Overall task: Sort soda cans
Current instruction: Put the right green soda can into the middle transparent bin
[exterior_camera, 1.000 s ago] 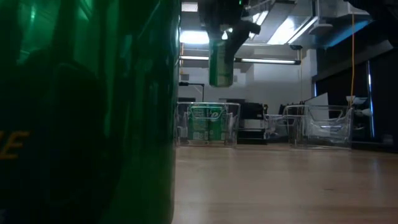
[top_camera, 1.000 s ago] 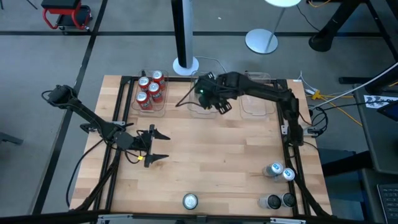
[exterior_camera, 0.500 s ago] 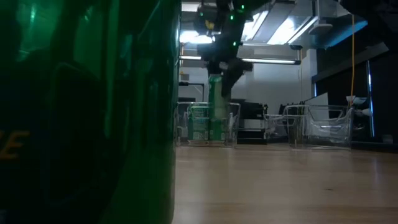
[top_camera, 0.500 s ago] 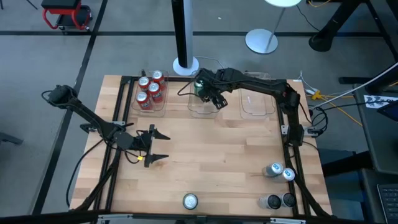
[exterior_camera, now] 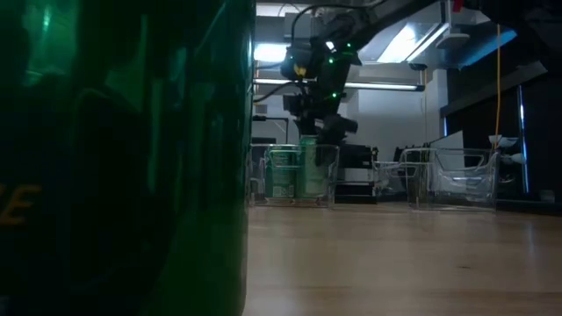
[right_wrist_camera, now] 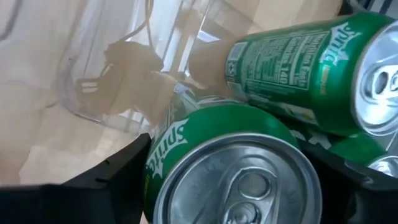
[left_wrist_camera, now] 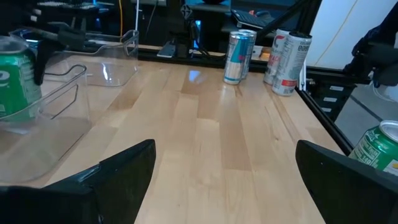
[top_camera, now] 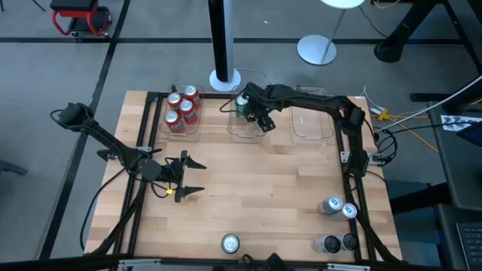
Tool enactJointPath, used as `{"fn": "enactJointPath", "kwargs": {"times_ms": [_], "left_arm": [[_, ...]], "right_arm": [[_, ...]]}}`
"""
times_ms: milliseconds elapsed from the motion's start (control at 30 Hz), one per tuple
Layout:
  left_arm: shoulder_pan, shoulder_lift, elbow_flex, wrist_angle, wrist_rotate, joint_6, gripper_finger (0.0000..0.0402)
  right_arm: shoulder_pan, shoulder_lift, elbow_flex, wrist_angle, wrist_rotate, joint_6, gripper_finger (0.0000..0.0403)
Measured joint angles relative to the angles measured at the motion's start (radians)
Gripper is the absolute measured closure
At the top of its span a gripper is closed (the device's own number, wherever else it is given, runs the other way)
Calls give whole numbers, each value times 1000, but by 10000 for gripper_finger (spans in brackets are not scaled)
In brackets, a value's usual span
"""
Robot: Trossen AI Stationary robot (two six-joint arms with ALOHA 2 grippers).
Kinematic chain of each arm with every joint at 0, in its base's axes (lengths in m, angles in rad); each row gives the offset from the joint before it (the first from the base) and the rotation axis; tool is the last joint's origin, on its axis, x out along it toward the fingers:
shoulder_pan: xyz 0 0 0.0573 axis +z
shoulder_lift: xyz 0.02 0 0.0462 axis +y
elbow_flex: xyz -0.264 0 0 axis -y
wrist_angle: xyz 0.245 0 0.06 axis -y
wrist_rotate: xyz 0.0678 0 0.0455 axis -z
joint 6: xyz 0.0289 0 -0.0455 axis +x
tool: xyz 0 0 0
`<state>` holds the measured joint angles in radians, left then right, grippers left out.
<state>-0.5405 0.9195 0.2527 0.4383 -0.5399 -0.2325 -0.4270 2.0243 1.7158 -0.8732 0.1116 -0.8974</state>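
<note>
Green Sprite can (right_wrist_camera: 239,165) upright inside middle clear bin (top_camera: 248,132) at table's far edge, held between fingers of right gripper (top_camera: 252,113), clamped on its sides. More green cans (right_wrist_camera: 298,68) beside it in same bin. Red cans (top_camera: 181,109) in left bin (top_camera: 170,132). Silver-blue cans (top_camera: 339,206) at near right. Left gripper (top_camera: 188,175) idle over left of table, fingers apart, holding nothing.

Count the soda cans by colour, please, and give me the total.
Red soda cans: 4
Green Sprite cans: 4
Blue-and-silver or plain silver cans: 4
Total: 12
</note>
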Motion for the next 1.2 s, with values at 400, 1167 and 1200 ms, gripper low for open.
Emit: {"fn": "enactJointPath", "kwargs": {"times_ms": [400,1167,1200], "left_arm": [[0,0,0,0,0,-1,27],[0,0,0,0,0,4,27],[0,0,0,0,0,4,27]], "right_arm": [[-7,0,-42,70,-12,-5,46],[-5,0,78,-27,11,-31,50],[-5,0,74,-25,10,-31,50]]}}
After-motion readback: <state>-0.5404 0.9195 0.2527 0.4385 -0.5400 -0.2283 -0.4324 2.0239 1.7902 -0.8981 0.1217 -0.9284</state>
